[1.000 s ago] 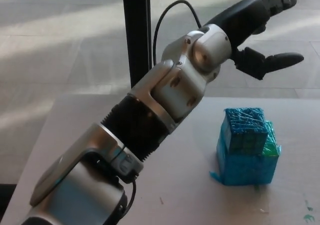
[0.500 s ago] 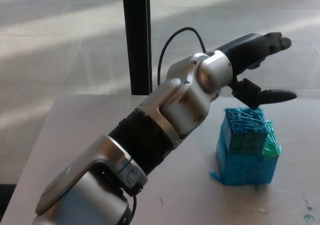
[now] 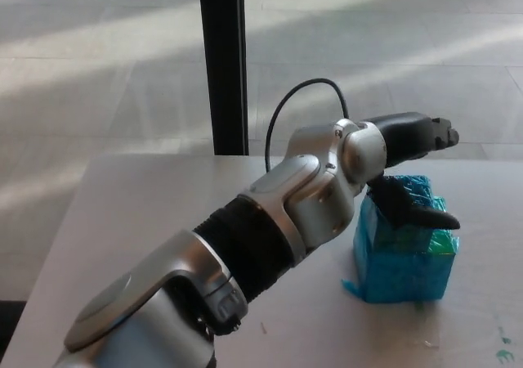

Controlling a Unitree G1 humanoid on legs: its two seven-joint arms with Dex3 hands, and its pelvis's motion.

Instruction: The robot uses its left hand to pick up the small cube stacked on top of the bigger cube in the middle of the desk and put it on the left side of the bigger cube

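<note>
A small blue cube (image 3: pixel 413 190) sits on top of a bigger blue and green cube (image 3: pixel 402 266) at the right of the grey desk (image 3: pixel 147 213). My left arm reaches across the desk from the lower left. Its black hand (image 3: pixel 413 172) hangs right over the small cube with the fingers apart: the two upper fingers (image 3: pixel 437 132) show above the cube's top, and the thumb (image 3: pixel 418 213) lies across its front face. The small cube is partly hidden by the hand. I cannot tell whether the fingers touch it. My right hand does not show.
A black post (image 3: pixel 222 61) stands behind the desk's far edge, with tiled floor beyond. A black cable (image 3: pixel 306 98) loops above the wrist. Small green marks (image 3: pixel 505 353) dot the desk at the lower right.
The left hand has come almost straight down, from high above the cubes to just around the small cube. The cubes have not moved.
</note>
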